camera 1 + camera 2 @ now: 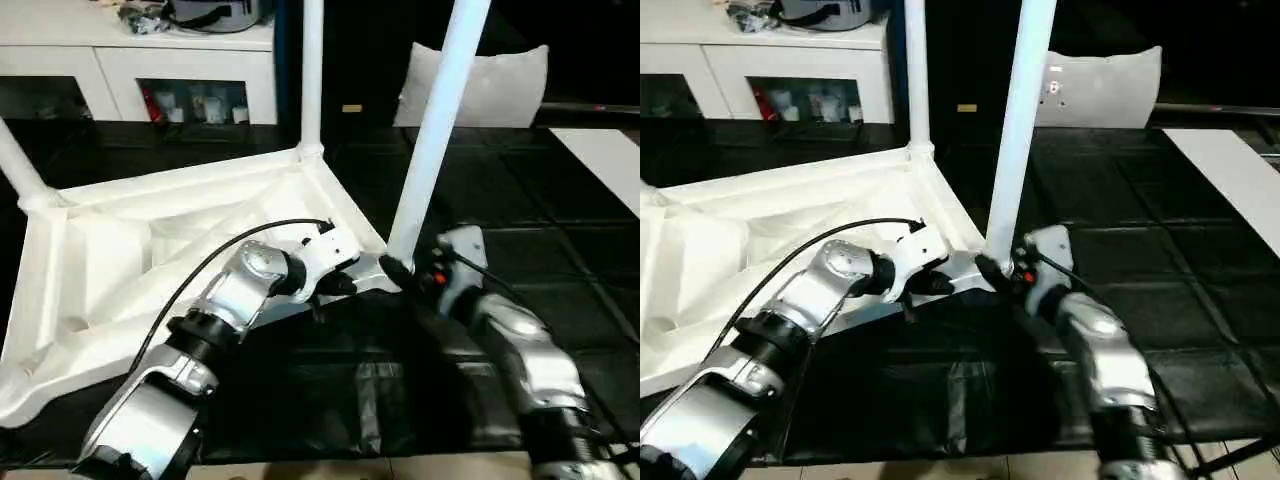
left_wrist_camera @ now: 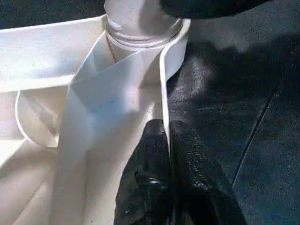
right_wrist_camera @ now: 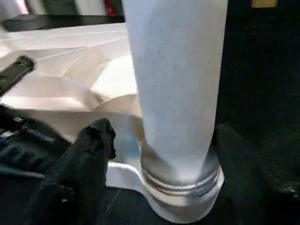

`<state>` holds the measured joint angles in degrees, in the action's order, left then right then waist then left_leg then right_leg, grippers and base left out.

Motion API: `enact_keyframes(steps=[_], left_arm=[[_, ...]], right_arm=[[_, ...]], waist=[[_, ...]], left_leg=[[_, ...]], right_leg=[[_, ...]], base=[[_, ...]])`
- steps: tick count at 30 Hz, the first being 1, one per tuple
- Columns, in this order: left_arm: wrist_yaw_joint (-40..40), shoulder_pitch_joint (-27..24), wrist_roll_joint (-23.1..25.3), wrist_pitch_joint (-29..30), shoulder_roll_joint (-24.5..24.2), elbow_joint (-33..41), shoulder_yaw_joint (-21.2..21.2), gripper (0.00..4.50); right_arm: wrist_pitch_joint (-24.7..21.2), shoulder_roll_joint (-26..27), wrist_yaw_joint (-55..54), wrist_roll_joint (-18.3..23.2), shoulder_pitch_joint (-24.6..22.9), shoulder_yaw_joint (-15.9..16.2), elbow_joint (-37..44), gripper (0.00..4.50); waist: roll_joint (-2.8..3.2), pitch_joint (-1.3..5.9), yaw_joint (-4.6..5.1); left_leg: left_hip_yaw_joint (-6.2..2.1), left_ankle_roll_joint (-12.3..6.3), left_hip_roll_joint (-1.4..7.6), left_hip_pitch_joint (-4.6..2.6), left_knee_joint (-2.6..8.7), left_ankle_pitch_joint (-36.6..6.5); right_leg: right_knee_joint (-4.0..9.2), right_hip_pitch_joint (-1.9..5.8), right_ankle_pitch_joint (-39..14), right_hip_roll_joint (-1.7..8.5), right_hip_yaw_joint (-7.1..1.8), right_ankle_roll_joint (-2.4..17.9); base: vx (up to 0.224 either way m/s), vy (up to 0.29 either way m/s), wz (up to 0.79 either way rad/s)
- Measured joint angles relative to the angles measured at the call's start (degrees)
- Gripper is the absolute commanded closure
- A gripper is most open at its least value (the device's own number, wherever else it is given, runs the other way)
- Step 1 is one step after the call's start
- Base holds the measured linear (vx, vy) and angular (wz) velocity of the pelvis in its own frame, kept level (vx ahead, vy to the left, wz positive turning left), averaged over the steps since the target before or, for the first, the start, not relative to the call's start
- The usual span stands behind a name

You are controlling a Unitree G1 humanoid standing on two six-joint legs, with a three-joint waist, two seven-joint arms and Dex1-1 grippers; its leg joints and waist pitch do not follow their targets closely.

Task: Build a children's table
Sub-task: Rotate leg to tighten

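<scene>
The children's table lies upside down on the black work surface, its white ribbed underside [image 1: 150, 250] facing up. Three white legs stand in corner sockets: one at the near right [image 1: 435, 130], one at the back [image 1: 312, 70] and one at the left [image 1: 20, 165]. My left gripper [image 2: 166, 129] is shut on the top's thin rim, just beside the near-right socket [image 2: 140, 33]. My right gripper [image 3: 173, 140] is open around the base of the near-right leg [image 3: 176, 84], one black finger [image 3: 91, 150] on each side and a gap showing between finger and leg.
A white cabinet with glass doors [image 1: 180, 70] stands at the back left. A white cushion [image 1: 500, 85] leans behind the near-right leg. A flat white panel [image 1: 610, 160] lies at the far right. Black work surface [image 1: 520, 210] stretches to the right of the table.
</scene>
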<state>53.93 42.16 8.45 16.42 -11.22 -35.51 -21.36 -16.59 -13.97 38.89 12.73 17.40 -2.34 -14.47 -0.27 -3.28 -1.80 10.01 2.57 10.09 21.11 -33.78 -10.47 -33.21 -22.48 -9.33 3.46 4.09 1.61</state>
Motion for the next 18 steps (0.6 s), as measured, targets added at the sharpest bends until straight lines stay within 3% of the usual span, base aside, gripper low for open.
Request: enact_keyframes(steps=[8,13,18], left_arm=[[10.73,-1.99,-1.87,-8.64,-6.32,1.06,-1.74,4.5],[17.91,-3.41,-2.77,-13.41,-9.07,3.05,-3.16,4.5],[21.82,-4.0,-3.89,-17.04,-10.17,3.54,-4.06,4.5]], right_arm=[[6.02,-10.48,17.46,0.59,-0.03,3.53,-0.48,0.56],[8.65,-11.93,25.89,1.25,1.86,5.2,-4.29,0.56],[7.55,-14.03,35.31,3.36,2.46,7.36,-5.02,1.02]], waist=[[0.18,0.05,-0.48],[0.18,0.05,-1.69],[0.18,0.05,-2.89]], left_leg=[[0.01,0.01,0.07,-0.01,0.05,0.01],[0.02,0.01,0.04,0.0,-0.03,0.01],[0.07,0.0,0.04,-0.01,-0.04,0.01]], right_leg=[[0.0,-0.01,-0.01,-0.04,0.05,-0.02],[0.02,0.1,-0.01,0.01,0.03,-0.02],[-0.01,0.15,-0.01,0.04,0.01,-0.01]], base=[[0.0,0.0,0.0],[0.0,0.0,0.0],[0.0,0.0,0.0]])
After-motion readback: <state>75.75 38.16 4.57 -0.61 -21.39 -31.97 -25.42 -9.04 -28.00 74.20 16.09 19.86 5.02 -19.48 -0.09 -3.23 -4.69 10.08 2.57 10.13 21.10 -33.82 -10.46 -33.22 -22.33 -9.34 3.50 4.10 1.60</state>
